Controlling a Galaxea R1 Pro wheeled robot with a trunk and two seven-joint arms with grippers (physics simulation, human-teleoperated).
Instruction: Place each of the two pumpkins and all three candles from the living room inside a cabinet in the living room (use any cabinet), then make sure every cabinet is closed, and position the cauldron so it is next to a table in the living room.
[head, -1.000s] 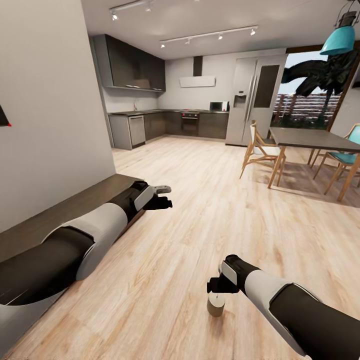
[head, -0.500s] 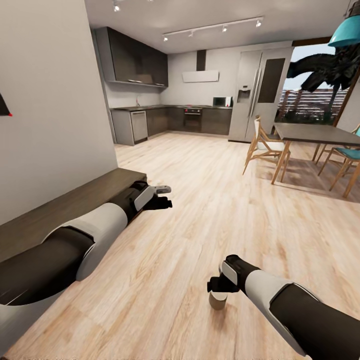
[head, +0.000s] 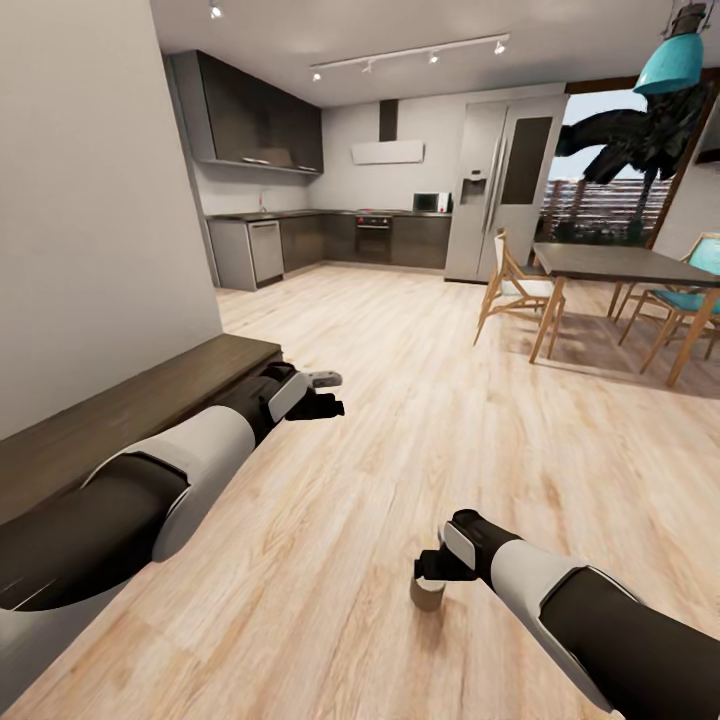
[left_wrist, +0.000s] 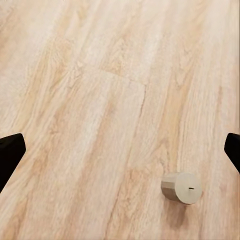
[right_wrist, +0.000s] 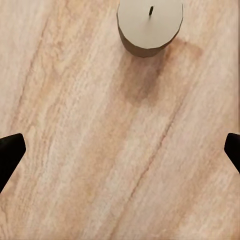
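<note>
A candle (head: 428, 594) stands upright on the wood floor (head: 420, 420) directly beneath the right gripper (head: 436, 569), whose fingers are spread wide and empty; the left gripper (head: 322, 394), equally open and empty, hangs farther off beside the cabinet (head: 130, 410).

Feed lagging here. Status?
Left gripper open, empty, beside cabinet. Right gripper open above candle, upright on floor, not gripped. Nothing in the way.
</note>
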